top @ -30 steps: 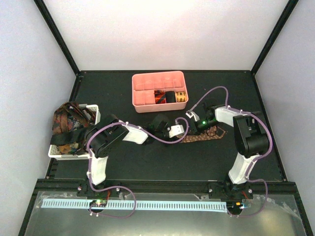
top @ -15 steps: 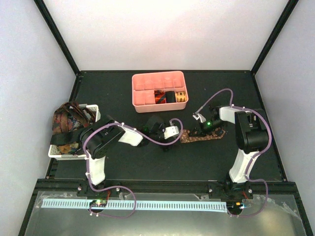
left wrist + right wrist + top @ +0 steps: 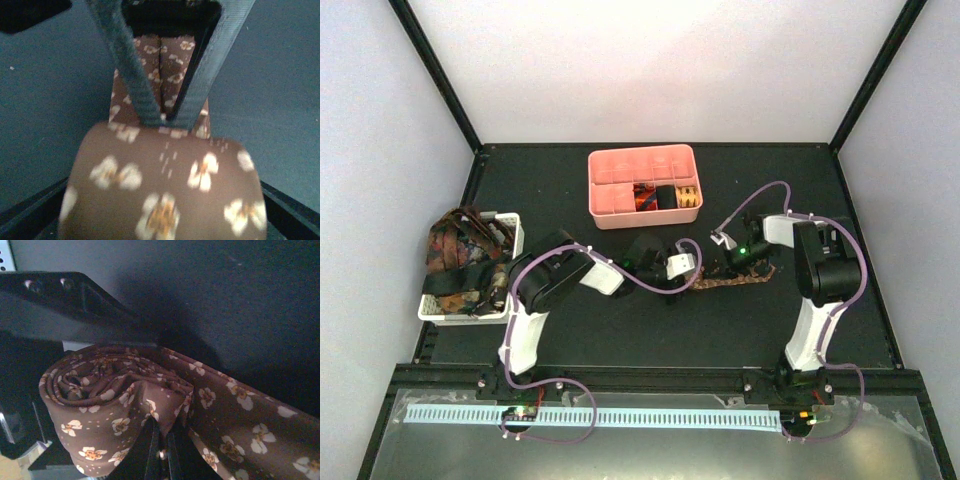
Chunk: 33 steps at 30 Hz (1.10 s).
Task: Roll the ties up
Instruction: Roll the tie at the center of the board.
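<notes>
A brown tie with a small flower print (image 3: 745,279) lies on the black mat right of centre. Its left end is wound into a roll (image 3: 160,185). My left gripper (image 3: 688,274) holds that roll between its jaws, one jaw on each side. My right gripper (image 3: 162,452) is shut, pinching a fold of the tie at the roll's open end (image 3: 100,395). In the left wrist view its two dark fingers (image 3: 137,85) meet on the flat tie just beyond the roll. In the top view it (image 3: 718,266) faces the left gripper closely. The tie's tail (image 3: 250,425) runs off to the right.
A pink compartmented tray (image 3: 620,200) stands behind the grippers, with several rolled ties in its front right cells. A white slotted basket (image 3: 510,228) at the left edge holds a heap of unrolled ties (image 3: 460,255). Purple cables loop over both arms.
My left arm swung a little left, then back right with the roll. The right gripper stayed on the tie; the flat tail looks slightly shorter.
</notes>
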Tool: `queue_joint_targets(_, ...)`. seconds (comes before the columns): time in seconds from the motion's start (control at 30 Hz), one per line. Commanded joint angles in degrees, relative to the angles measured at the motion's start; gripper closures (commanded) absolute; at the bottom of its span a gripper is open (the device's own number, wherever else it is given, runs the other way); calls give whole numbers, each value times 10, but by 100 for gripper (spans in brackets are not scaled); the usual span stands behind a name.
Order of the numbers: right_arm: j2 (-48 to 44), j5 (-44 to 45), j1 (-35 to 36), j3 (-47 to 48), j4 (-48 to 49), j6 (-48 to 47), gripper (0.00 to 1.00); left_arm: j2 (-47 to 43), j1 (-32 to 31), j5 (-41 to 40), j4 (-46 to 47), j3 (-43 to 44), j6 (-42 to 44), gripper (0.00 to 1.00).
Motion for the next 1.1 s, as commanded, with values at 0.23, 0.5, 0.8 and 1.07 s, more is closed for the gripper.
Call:
queue_joint_targets(0.23,14,26,19,0,20,6,92,-11,-4,-25,-75,19,16,55)
queue_joint_targets(0.5,-64,-56,-7,-21,27,-17,56,-32,-1,-41,-154,-17,23,62)
queue_joint_targets(0.8,-49,-92,45,-23,73,32,49,-25,-2,-38,-192,11,10,60)
queue_joint_targets(1.07,-30,-33,53,-17,68,29,98,-24,-1,-35,-200,13,8,59)
